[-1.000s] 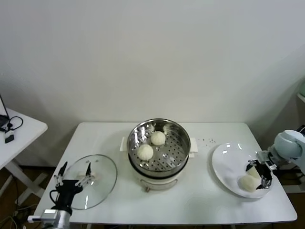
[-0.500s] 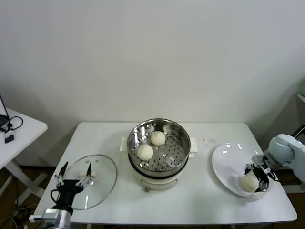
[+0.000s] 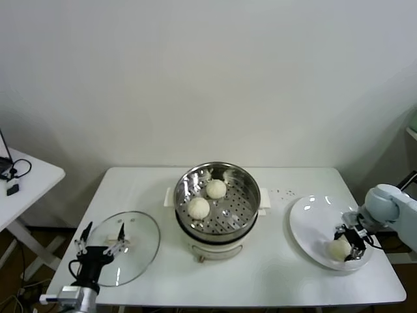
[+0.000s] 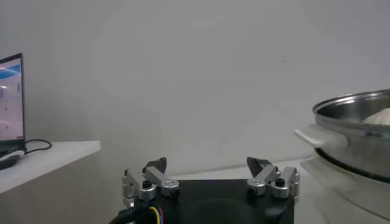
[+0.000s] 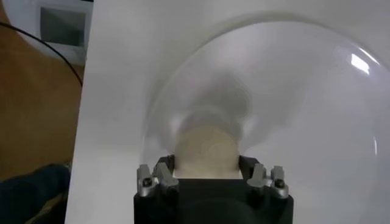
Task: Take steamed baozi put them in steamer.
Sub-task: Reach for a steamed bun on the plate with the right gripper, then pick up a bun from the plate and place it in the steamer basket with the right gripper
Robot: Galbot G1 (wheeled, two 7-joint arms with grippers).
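Observation:
On the white plate point(image 3: 309, 218) at the table's right end lies one steamed baozi point(image 3: 338, 248), cream and domed. My right gripper point(image 3: 348, 246) is down on it; in the right wrist view the baozi point(image 5: 206, 149) fills the gap between the fingers of that gripper point(image 5: 206, 165), which are closing on both its sides. The steel steamer point(image 3: 242, 175) stands mid-table on its white base and holds two baozi point(image 3: 216, 189) point(image 3: 199, 208). My left gripper point(image 3: 101, 235) waits open at the front left, over the glass lid point(image 3: 133, 251).
A white side table point(image 3: 26, 179) with cables stands off to the left. In the left wrist view the open left gripper point(image 4: 207, 165) faces the wall, with the steamer's rim point(image 4: 353, 131) at the right and a laptop screen point(image 4: 11, 97) at the far left. Table edge runs close to the right of the plate.
The right gripper dropped onto the plate and its fingers began to close from wide open onto the baozi. The left arm stayed still.

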